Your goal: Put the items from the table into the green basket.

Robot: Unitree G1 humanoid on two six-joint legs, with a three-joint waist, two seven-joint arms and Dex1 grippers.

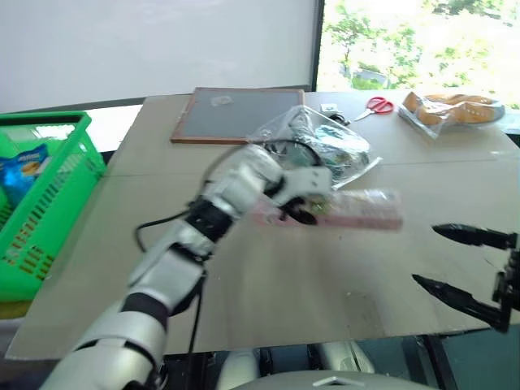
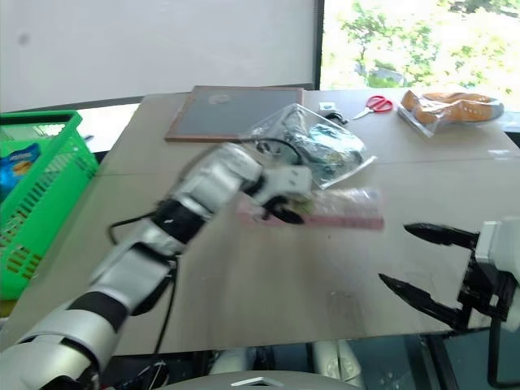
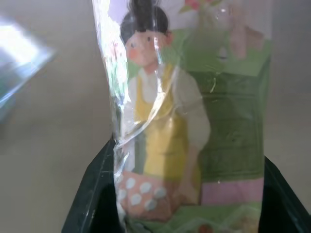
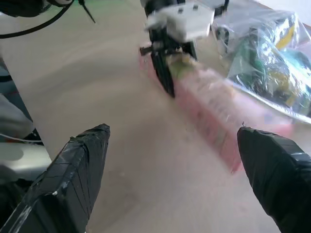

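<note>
Left claw (image 1: 302, 213) clenched on one end of the pink box (image 1: 357, 209), mid-desk (image 1: 325, 301). Right claw (image 1: 455, 262) spread wide at 4 o'clock of it. Green basket (image 1: 49, 203) at 9 o'clock.

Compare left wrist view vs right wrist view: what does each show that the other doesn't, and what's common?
Left wrist only: the pink box's printed picture up close, a figure in a yellow apron under shiny wrap, set between the left claw's black fingers.

Right wrist only: the right claw open over the table, its fingers apart; the left claw seen from outside, shut on one end of the box; a clear bag of items behind.

Both: the pink box, the left claw and the table.
</note>
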